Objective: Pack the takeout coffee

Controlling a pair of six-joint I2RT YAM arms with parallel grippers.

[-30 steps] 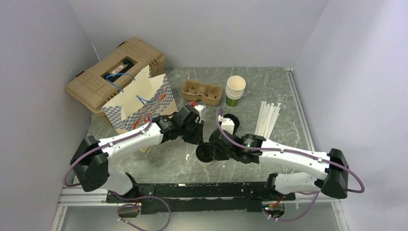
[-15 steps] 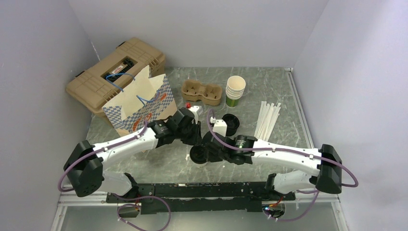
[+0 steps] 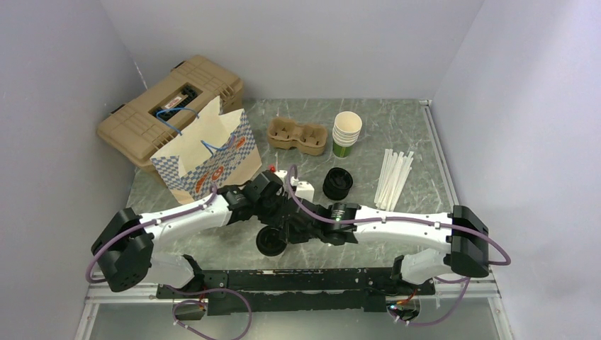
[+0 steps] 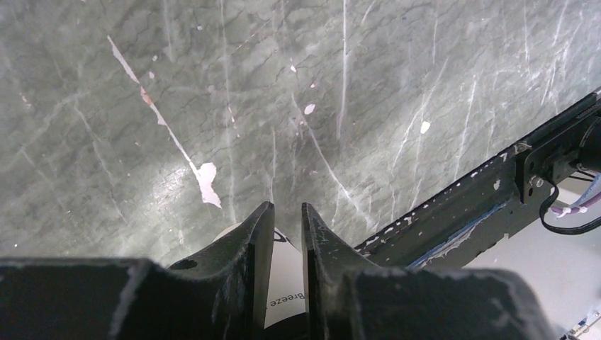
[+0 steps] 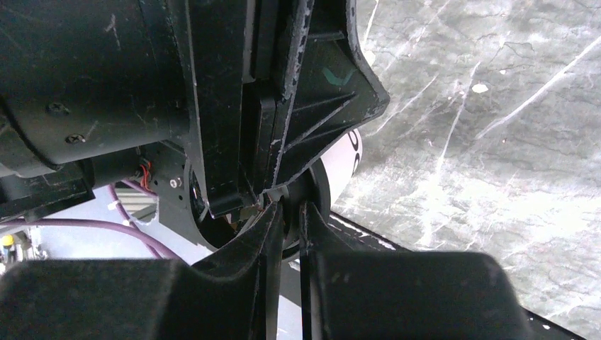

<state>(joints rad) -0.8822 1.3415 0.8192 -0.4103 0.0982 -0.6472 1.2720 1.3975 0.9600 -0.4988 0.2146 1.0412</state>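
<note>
The coffee (image 3: 271, 241), roughly upright over the bench (image 3: 397, 120), is pinched at its lid by the right hand (image 5: 287, 209) and, seemingly, by the left hand (image 4: 287, 212). 1 grip should be kept firm while the other is released.

Two matching machines, by the look of them: the left arm (image 3: 177, 218) and the right arm (image 3: 407, 228) both wear glossy white shells, each with a chunky black shoulder block (image 3: 118, 258) by the base. A purple cable (image 3: 289, 195) trails along each one. They sit bolted to a black perforated rail (image 3: 305, 280). Up close the fingers (image 4: 249, 244) are matt black wedges, scuffed pale along their edges. A teal tick mark (image 5: 336, 74) and small screws (image 5: 53, 110) dot the black wrist housing.
</note>
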